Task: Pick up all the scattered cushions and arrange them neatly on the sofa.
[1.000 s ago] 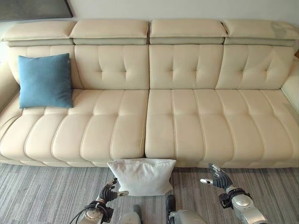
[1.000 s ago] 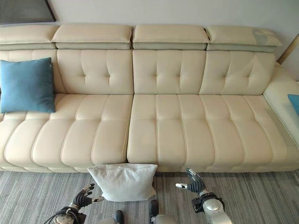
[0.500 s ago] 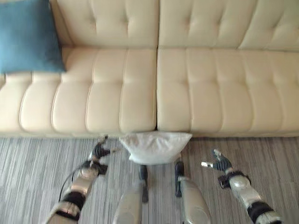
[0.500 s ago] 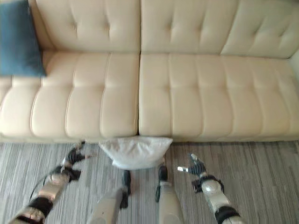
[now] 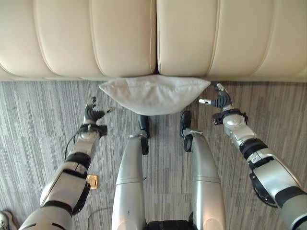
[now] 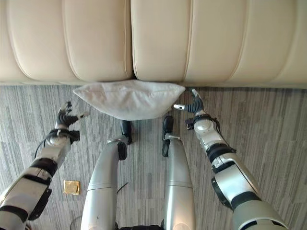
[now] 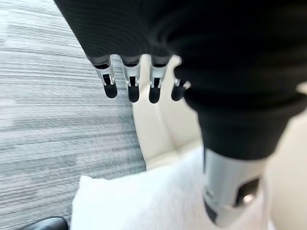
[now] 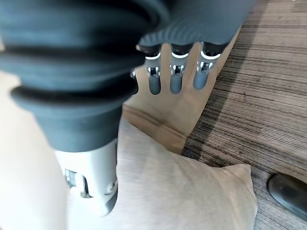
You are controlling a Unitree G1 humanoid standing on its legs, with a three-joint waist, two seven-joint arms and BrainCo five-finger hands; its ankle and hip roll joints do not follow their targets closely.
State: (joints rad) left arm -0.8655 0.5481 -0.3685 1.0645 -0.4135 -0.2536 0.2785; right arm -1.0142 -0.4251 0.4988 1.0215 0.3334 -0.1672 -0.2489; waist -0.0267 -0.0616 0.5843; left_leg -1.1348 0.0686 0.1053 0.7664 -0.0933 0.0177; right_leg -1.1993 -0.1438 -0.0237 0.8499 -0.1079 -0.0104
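A white cushion [image 5: 154, 94] lay on the grey striped carpet [image 5: 38, 120], its far edge pushed up against the front of the cream sofa [image 5: 124, 38], just below the seam where two seat sections met. It was slumped and wider along the sofa side than along the near side.

The left hand [image 5: 92, 113] hovered above the carpet just beside the cushion's left corner, close to it but not touching. Its fingers were spread and relaxed, gripping nothing, with the thumb reaching toward the cushion. In the left wrist view the fingers [image 7: 133, 85] hung straight, with the cushion [image 7: 144, 201] and the sofa's base past them.

The right hand [image 5: 218, 99] hovered at the cushion's right corner, likewise apart from it. Its fingers were loose and empty, and its thumb pointed at the cushion's edge. In the right wrist view the fingers [image 8: 175, 72] were straight, in front of the sofa's lower edge, with the cushion [image 8: 182, 191] lying on the carpet below.

A small yellowish square thing [image 5: 92, 181] lay on the carpet near the left arm, well apart from the cushion.
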